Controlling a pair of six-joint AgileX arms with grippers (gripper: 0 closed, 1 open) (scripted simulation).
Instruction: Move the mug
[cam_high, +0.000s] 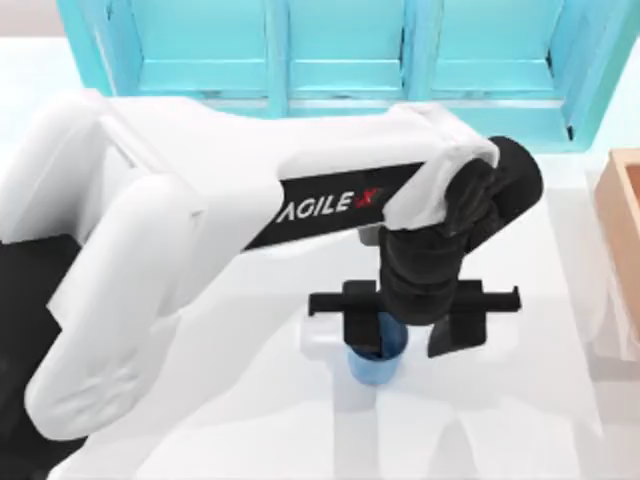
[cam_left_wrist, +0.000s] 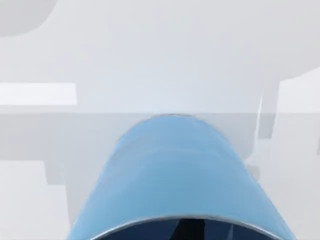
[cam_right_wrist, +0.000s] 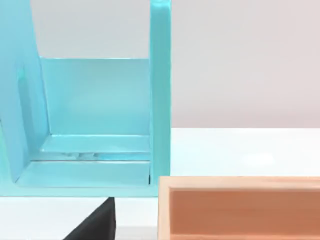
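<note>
The left arm reaches out from the left side over the white worktop (cam_high: 520, 400). Its black hand (cam_high: 408, 335) points down near the middle of the worktop. The two fingers stand wide apart. One finger (cam_high: 362, 325) sits over the near-left part of the mug (cam_high: 378, 362), and the other finger (cam_high: 455, 330) is off to the mug's right. The hand is not holding anything.

The mug is small and blue. It stands upright on the worktop, under the hand, a little toward the front of the middle. In the left wrist view the mug (cam_left_wrist: 175, 175) is very close, with light blue sides and a dark inside at its open mouth. I cannot tell if there is anything in it.

At the back of the worktop stands a light blue shelf (cam_high: 340, 60) with open boxes in it. In the right wrist view one open box of the shelf (cam_right_wrist: 95, 110) looks bare inside.

At the right edge of the worktop is a brown wooden box (cam_high: 622, 215). The right wrist view shows its wall (cam_right_wrist: 240, 205), just beside the shelf. What is inside it is hidden.
</note>
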